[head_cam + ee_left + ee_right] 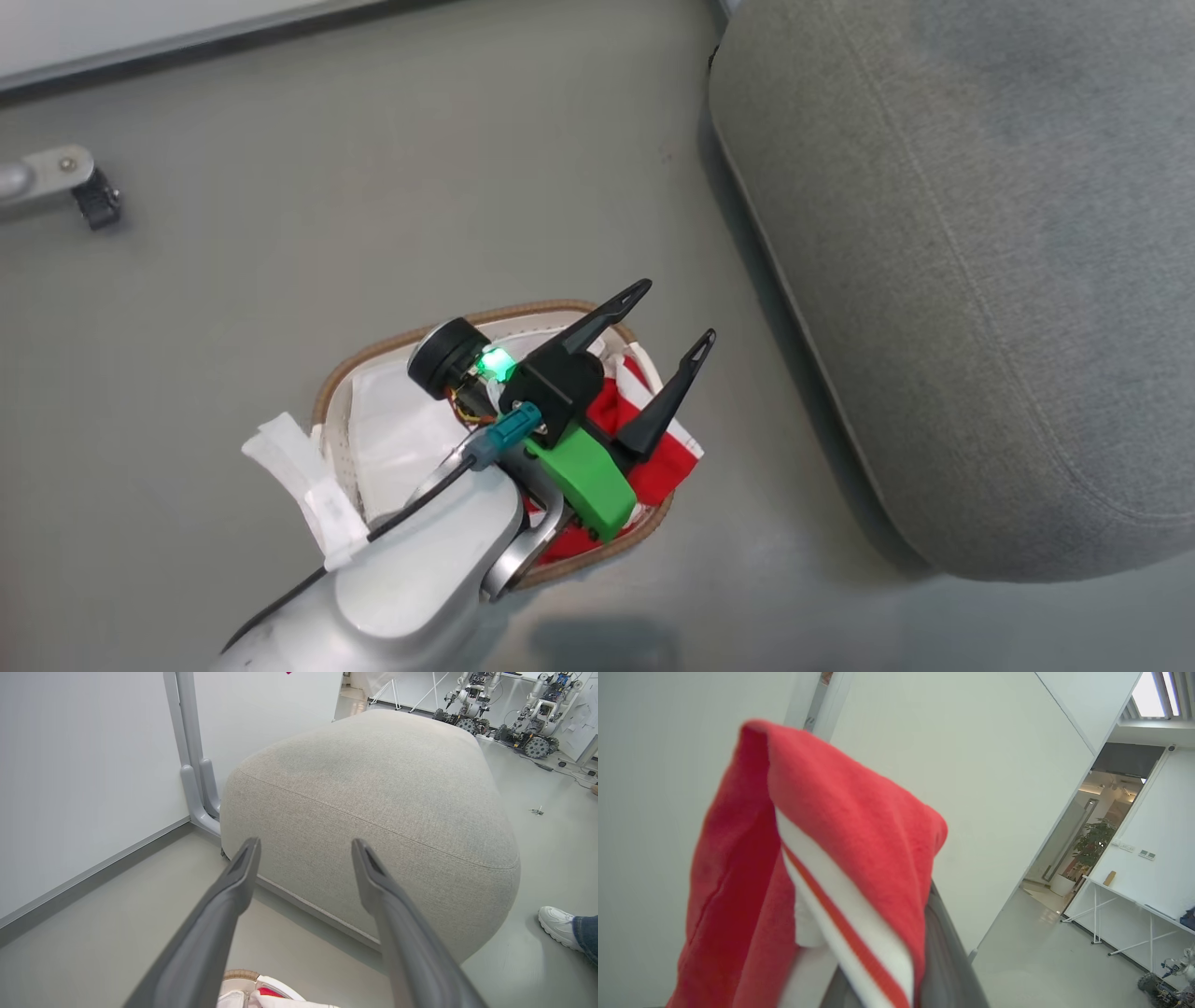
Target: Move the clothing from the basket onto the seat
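The basket [373, 359], white with a brown woven rim, stands on the floor left of the grey seat [980, 280]. Red-and-white clothing [667, 457] lies in its right end beside a white liner [401, 429]. My left gripper [677, 311] hovers open above the basket with nothing between its fingers. In the left wrist view it [306, 847] points at the seat [373, 793], with the basket rim [240, 975] and a bit of clothing [268, 991] at the bottom edge. In the right wrist view a red garment with a white stripe [822, 849] drapes over the raised right fingers [945, 961], which are shut on it.
A grey leg with a black caster [84, 191] stands at the far left of the floor. A grey post [196, 765] runs down the wall beside the seat. A person's white shoe [558, 926] is near the seat's right side. Other robots [467, 709] stand far behind.
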Robot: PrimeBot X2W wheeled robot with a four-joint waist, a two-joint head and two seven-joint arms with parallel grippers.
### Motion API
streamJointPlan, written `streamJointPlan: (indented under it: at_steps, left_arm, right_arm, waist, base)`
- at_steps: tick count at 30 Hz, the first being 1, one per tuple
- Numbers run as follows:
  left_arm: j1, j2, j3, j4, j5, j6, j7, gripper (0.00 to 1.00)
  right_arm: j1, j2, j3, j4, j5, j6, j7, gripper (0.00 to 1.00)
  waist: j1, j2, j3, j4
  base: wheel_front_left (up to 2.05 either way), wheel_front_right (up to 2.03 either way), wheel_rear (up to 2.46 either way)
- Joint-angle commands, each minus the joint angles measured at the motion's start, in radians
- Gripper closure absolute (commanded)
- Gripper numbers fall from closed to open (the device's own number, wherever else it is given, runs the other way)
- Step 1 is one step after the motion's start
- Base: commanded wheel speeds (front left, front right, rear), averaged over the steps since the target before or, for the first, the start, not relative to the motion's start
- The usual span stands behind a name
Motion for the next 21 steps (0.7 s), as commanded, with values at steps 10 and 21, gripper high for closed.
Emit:
streamJointPlan:
  at_steps: [10,21]
  left_arm:
    - [-0.085,0.012,-0.022,-0.056,0.049,0.004,0.032,0.00]
    - [-0.097,0.052,-0.025,-0.100,0.057,0.018,0.063,0.00]
  right_arm:
    - [0.030,-0.048,-0.233,0.247,-0.107,-0.001,-0.047,1.00]
    - [0.121,0.065,-0.369,0.475,-0.222,-0.001,-0.154,1.00]
  waist:
    - [0.0000,-0.0001,0.207,0.129]
    - [0.0000,-0.0001,0.259,0.109]
  base:
    - [0.00,0.00,0.00]
    - [0.00,0.00,0.00]
